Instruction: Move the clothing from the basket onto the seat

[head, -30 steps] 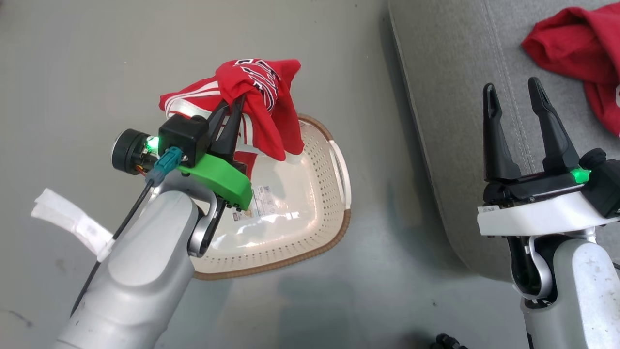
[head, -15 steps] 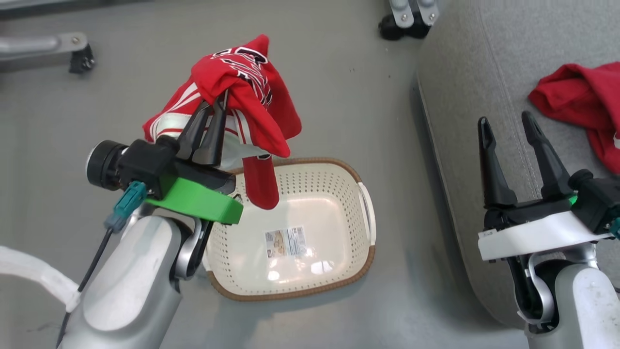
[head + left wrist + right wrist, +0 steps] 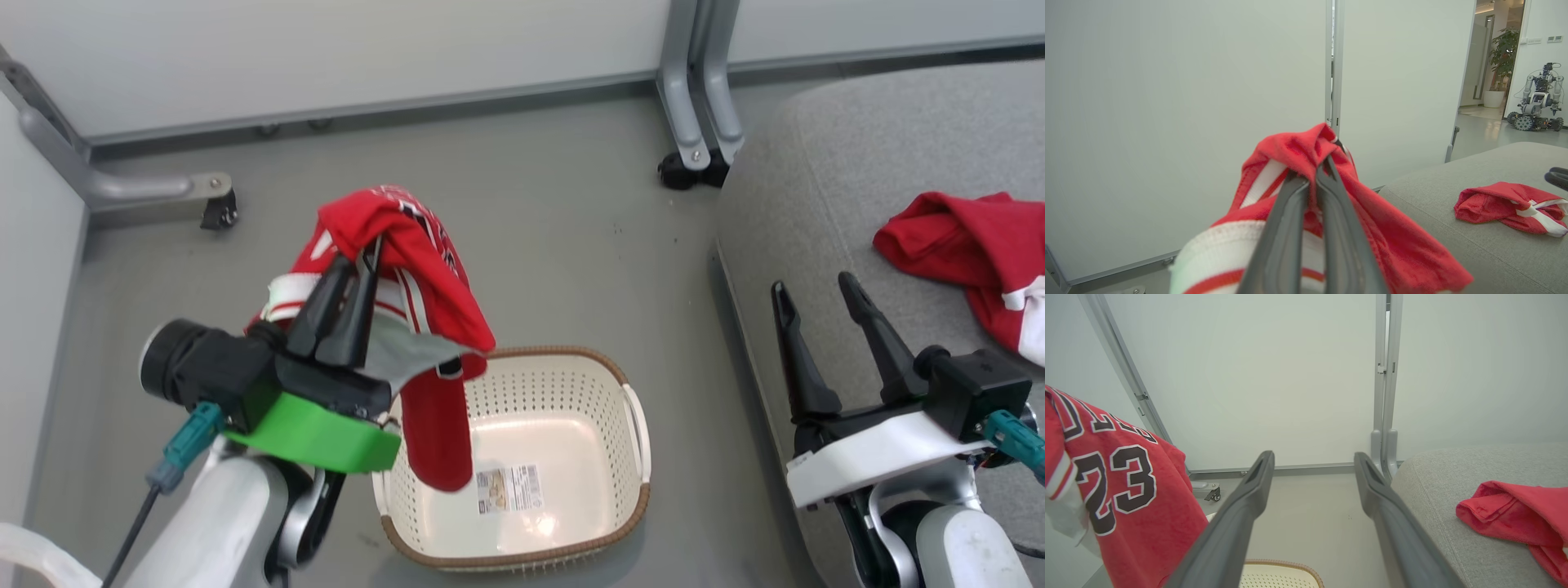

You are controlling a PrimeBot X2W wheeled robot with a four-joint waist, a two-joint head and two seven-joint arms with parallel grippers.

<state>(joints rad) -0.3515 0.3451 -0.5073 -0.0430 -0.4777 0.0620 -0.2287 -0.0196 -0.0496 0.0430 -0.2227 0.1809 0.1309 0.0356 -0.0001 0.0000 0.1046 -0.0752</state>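
Note:
My left gripper (image 3: pixel 359 249) (image 3: pixel 1310 171) is shut on the red jersey (image 3: pixel 416 269) (image 3: pixel 1372 228), which hangs well above the cream basket (image 3: pixel 563 376). Black-and-white lettering and the number 23 show on the jersey (image 3: pixel 1118 490) in the right wrist view. The basket holds nothing but a label sticker (image 3: pixel 508 488) on its bottom. A second red garment (image 3: pixel 971 253) (image 3: pixel 1506 204) (image 3: pixel 1515 514) lies crumpled on the light-grey seat (image 3: pixel 824 180) (image 3: pixel 1437 192) (image 3: pixel 1437 477). My right gripper (image 3: pixel 814 287) (image 3: pixel 1314 459) is open with nothing in it, over the seat's left edge.
The basket stands on grey floor beside the seat. Pale partition walls (image 3: pixel 326 57) run behind, with metal legs on castors (image 3: pixel 690 167) (image 3: pixel 216 208). Another wheeled robot (image 3: pixel 1537 98) and a potted plant (image 3: pixel 1504 53) stand far off through a doorway.
The head view has tilted up, bringing the wall and partition legs into view. My left gripper has lifted the jersey higher above the basket. The right gripper stays open by the seat.

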